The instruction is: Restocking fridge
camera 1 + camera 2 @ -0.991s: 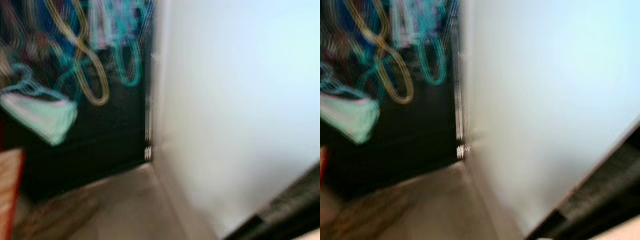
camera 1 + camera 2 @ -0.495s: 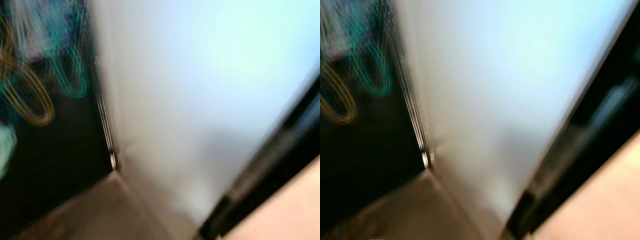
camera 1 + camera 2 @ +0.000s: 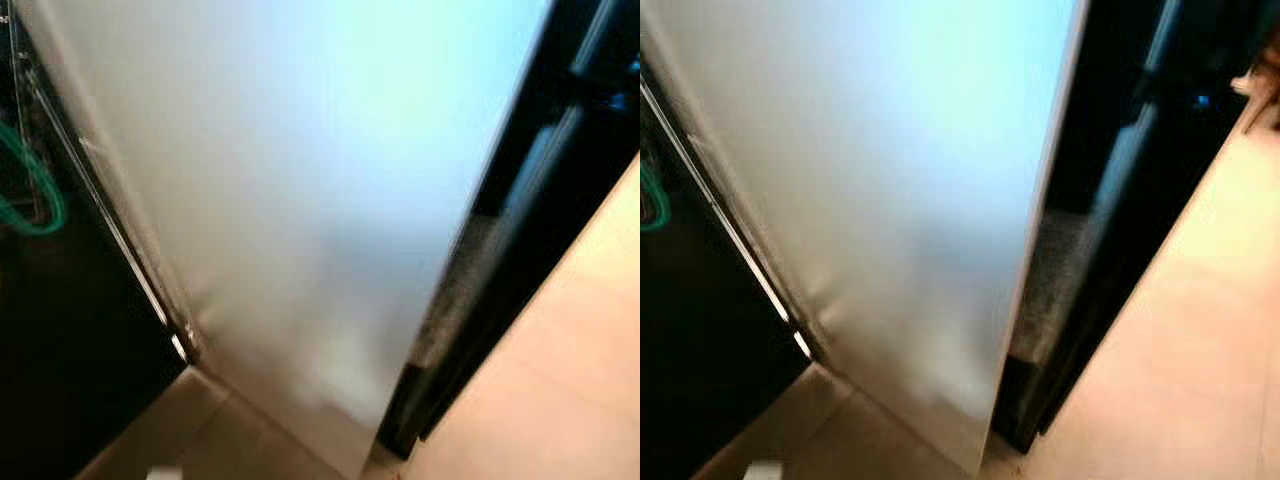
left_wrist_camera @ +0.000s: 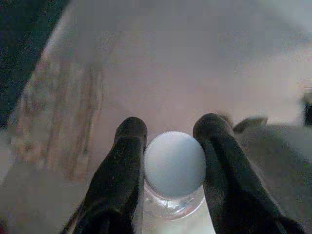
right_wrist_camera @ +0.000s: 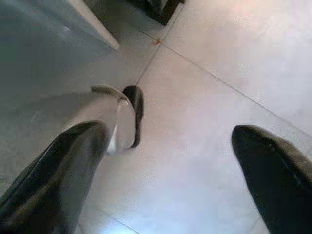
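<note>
Bottle (image 4: 174, 168), clear with a pale cap, sits clamped between the two black fingers (image 4: 122, 170) of the left end effector (image 4: 171, 146), which grips it just under the cap and holds it above the floor. The right end effector (image 5: 170, 161) hangs with its fingers spread wide apart and nothing between them, over pale floor tiles (image 5: 219, 73) crossed by grout lines; a dark foot of the robot shows below it.

Judging by this, the step in hand is carrying the bottle to the fridge, not yet placing it. A tall white panel (image 3: 300, 180), likely a frosted partition, stands close in front in the head views, which are soft with blur. To its right is a dark gap with black, glossy surfaces (image 3: 1120, 200); what lies in there cannot be made out. To its left is a dark area with a green loop (image 3: 30, 195).

The next move probably calls for rounding the panel to face the shelves, with the free right end effector ready for a door, and the bottle kept upright.

The floor is light tile, beige at right (image 3: 560, 380).
</note>
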You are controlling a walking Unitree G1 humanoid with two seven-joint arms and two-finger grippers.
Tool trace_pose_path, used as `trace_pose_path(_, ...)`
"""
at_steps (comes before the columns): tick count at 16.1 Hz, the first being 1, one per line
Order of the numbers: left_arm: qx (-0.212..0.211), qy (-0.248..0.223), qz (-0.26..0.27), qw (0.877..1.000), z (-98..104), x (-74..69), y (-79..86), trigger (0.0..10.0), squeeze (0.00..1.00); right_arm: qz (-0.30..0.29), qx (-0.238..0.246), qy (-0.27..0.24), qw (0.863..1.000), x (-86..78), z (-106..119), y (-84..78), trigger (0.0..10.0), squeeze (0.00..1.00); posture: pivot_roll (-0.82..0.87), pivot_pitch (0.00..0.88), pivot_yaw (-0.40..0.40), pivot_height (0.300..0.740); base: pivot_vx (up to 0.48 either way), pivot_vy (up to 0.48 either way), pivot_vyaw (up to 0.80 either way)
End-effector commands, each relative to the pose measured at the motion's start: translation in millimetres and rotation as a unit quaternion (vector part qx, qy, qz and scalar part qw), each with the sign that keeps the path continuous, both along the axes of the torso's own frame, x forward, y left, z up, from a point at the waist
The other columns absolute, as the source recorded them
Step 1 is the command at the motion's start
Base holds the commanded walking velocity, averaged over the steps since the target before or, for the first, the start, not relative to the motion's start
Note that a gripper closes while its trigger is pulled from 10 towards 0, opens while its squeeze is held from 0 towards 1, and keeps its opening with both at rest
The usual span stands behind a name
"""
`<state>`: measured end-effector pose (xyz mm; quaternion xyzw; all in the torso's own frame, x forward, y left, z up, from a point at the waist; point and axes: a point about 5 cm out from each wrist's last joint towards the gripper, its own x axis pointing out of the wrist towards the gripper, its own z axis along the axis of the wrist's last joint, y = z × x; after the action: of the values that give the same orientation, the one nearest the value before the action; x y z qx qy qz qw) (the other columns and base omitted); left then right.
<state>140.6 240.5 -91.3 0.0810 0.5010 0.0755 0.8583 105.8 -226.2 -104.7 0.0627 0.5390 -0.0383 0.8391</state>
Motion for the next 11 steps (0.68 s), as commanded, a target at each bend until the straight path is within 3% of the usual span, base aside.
trace_pose_path(1,0.008,0.031,-0.010,0.999,-5,-16.9,4.9,10.0,0.00,-0.014,-0.022,-0.022,0.999,8.8,2,1.4,10.0,0.00,0.05,0.000,0.000,0.740,0.000,0.000,0.00)
trace_pose_path(5,0.009,0.029,-0.024,0.999,-3,-12.6,4.8,10.0,0.00,-0.063,-0.048,-0.053,0.995,9.1,5,-5.1,10.0,0.00,0.01,0.000,0.010,0.740,0.000,0.000,0.00)
trace_pose_path(8,0.003,0.036,-0.059,0.998,-6,-11.1,-6.0,10.0,0.00,-0.145,-0.091,-0.110,0.979,8.6,12,-20.0,10.0,0.00,-0.06,0.000,0.048,0.740,0.000,0.000,0.00)
trace_pose_path(11,-0.001,0.037,-0.089,0.995,-5,-4.9,-13.9,10.0,0.00,-0.136,-0.109,-0.140,0.975,11.2,17,-27.6,10.0,0.00,-0.14,0.000,0.103,0.740,0.000,0.000,0.00)
